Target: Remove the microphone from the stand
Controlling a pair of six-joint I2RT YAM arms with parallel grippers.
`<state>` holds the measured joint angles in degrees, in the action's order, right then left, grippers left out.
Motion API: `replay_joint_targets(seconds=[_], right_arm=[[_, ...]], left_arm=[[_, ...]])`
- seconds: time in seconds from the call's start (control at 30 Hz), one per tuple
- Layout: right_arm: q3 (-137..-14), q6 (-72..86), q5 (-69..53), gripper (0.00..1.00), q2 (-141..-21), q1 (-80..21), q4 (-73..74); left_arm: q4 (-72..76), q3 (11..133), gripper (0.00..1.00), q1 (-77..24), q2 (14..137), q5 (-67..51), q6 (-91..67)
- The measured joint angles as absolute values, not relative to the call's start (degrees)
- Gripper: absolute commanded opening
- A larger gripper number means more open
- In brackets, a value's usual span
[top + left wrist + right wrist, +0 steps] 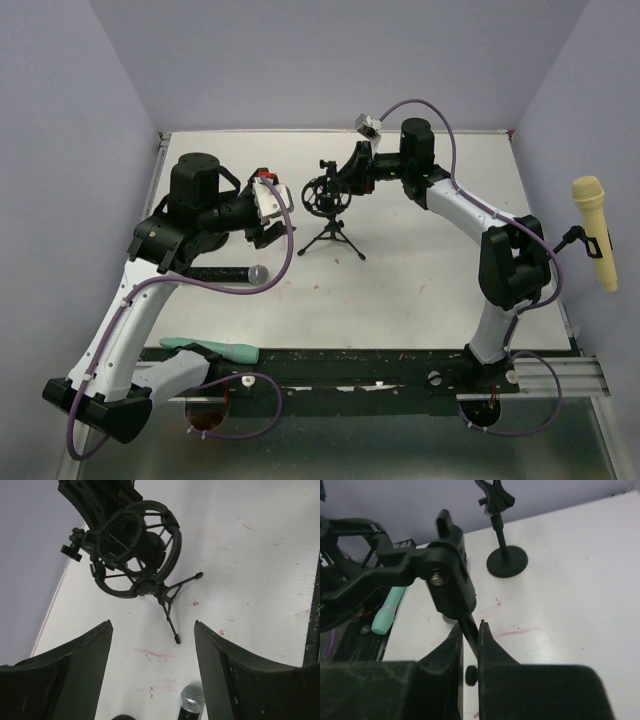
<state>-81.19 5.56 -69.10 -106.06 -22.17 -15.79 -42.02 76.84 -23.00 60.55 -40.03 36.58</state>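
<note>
Stand (330,215) mid-table (450,260), microphone (240,272) flat on table, nearer and left.

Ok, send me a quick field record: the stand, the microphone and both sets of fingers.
stand: black tripod stand with ring-shaped shock mount, upright on white table
microphone: black handheld microphone with silver mesh head, lying flat on the table, apart from the stand
left fingers: open, empty, facing the mount
right fingers: shut on the stand's thin stem
mount contents: cannot tell
</note>
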Motion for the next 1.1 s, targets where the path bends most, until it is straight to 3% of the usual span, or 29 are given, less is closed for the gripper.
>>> replay_joint_targets(seconds=[0.2, 0.43, 0.73, 1.03, 1.1], right_arm=[[-78.94, 4.54, -62.46, 0.01, -101.51, -22.2, -13.1], [-72.1, 5.56, -38.22, 0.01, -91.0, -22.83, -7.07], [-69.28, 7.31, -12.47, 0.01, -88.73, -22.81, -7.68], [-63.02, 8.14, -3.99, 0.01, -84.01, -24.97, -11.44], [-61.89, 7.6, -3.88, 0.21, -83.02, -25.39, -11.62]], left_arm=[[-30.81, 66.41, 0.77, -23.0, 57.78, -37.32, 27.2], [-9.78, 44.56, 0.74, -23.09, 52.47, -30.35, 10.79], [1.93, 49.3, 0.7, -23.64, 66.65, -28.71, 11.38], [6.46, 53.17, 0.7, -24.14, 71.59, -29.08, 13.47], [8.23, 52.99, 0.7, -24.29, 71.57, -29.36, 13.47]])
